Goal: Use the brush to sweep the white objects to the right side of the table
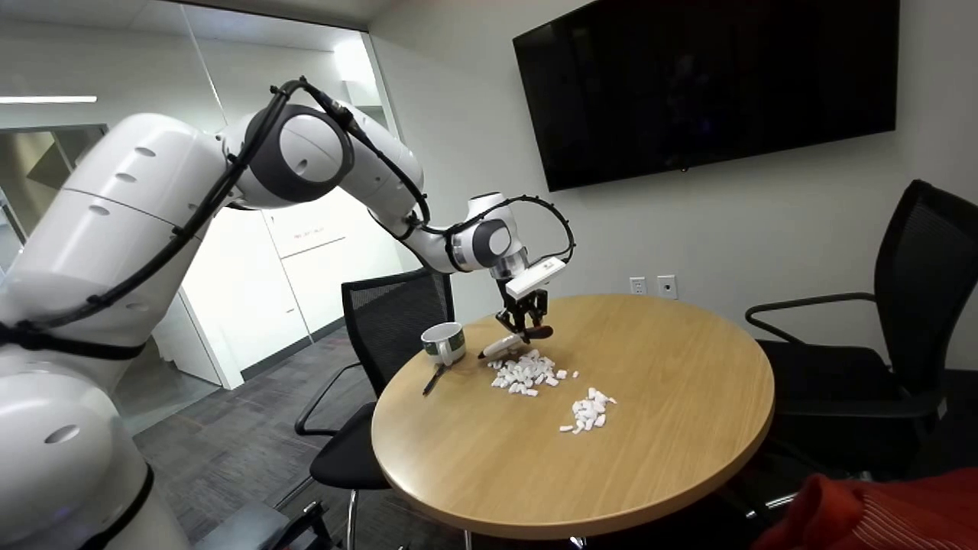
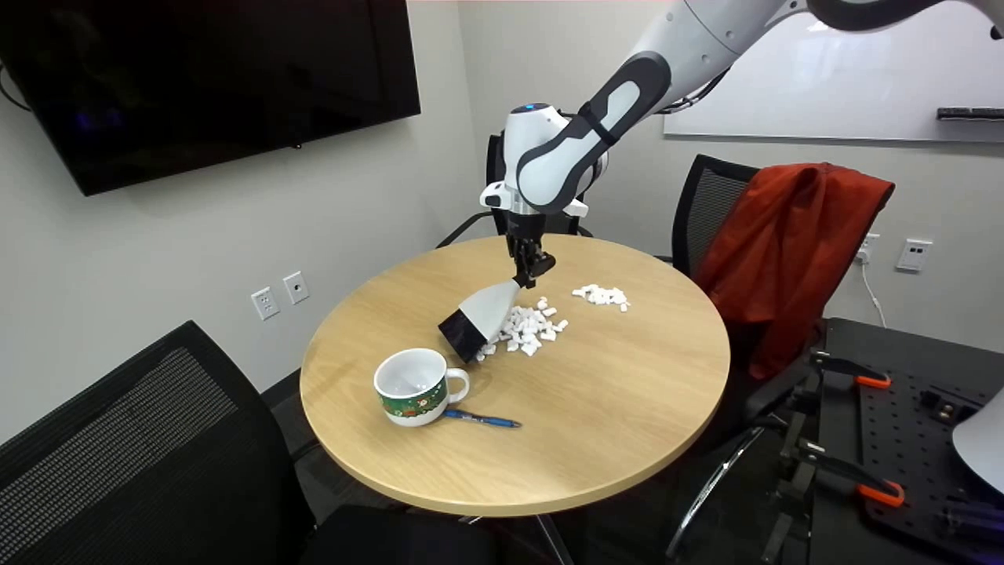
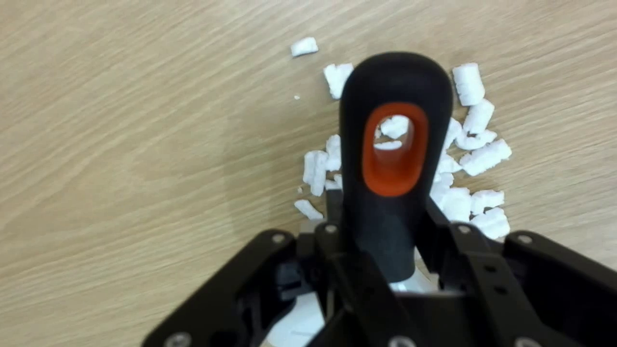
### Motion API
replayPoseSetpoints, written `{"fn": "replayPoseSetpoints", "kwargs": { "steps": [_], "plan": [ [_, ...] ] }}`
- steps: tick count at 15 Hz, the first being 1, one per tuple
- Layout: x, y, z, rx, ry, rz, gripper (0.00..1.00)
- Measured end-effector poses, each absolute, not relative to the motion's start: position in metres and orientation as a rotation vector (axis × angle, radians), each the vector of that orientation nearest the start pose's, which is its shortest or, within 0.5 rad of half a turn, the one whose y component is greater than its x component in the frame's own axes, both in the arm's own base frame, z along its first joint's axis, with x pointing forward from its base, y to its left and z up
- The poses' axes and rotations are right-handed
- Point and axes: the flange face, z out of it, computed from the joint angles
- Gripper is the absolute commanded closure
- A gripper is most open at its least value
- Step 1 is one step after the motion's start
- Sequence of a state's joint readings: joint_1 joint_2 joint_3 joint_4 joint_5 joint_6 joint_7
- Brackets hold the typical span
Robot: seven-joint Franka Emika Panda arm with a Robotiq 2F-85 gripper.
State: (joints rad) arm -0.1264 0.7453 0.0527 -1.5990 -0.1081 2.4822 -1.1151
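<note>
The brush [image 2: 488,310] is tilted near the middle of the surface [image 2: 604,408]; in an exterior view, with 12 o'clock at the far edge, its bristles [image 2: 463,336] point toward 7. Whether they touch the surface I cannot tell. My claw [image 2: 526,275] is clenched round the handle [image 3: 393,212], whose free end points to 12 in the wrist view. Beside the brush's head, toward 3, lies the larger heap of white objects [image 2: 527,328]; farther out, at that heap's 2, a smaller patch [image 2: 601,296] lies apart. Near the bristles, toward 7, stands a mug [image 2: 418,390]; a pen [image 2: 482,418] lies at its 4, just beside or touching it.

I judge sweeping to be the step in hand, and unfinished: both groups sit well inside the rim. Which edge the task counts as right I cannot be sure; the smaller patch may mark the way. If so, the next move calls for the bristles laid low behind the larger heap, at its 8, then one steady stroke toward 2. Too high a pass would likely skip pieces; a wide backswing could catch the mug.
</note>
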Motion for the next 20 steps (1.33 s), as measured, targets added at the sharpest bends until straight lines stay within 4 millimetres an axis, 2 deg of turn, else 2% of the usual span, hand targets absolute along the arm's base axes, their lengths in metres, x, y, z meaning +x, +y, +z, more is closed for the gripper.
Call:
{"fn": "replayPoseSetpoints", "kwargs": {
  "steps": [5,9,16,20],
  "plan": [
    [0.707,-0.061,0.193,-2.809,-1.666,-0.112,0.87],
    [0.704,-0.076,0.191,-2.871,-1.647,-0.044,0.87],
    [0.680,-0.119,0.196,-2.873,-1.585,0.254,0.87],
    [0.661,-0.159,0.203,-2.894,-1.514,0.391,0.87]
  ]
}}
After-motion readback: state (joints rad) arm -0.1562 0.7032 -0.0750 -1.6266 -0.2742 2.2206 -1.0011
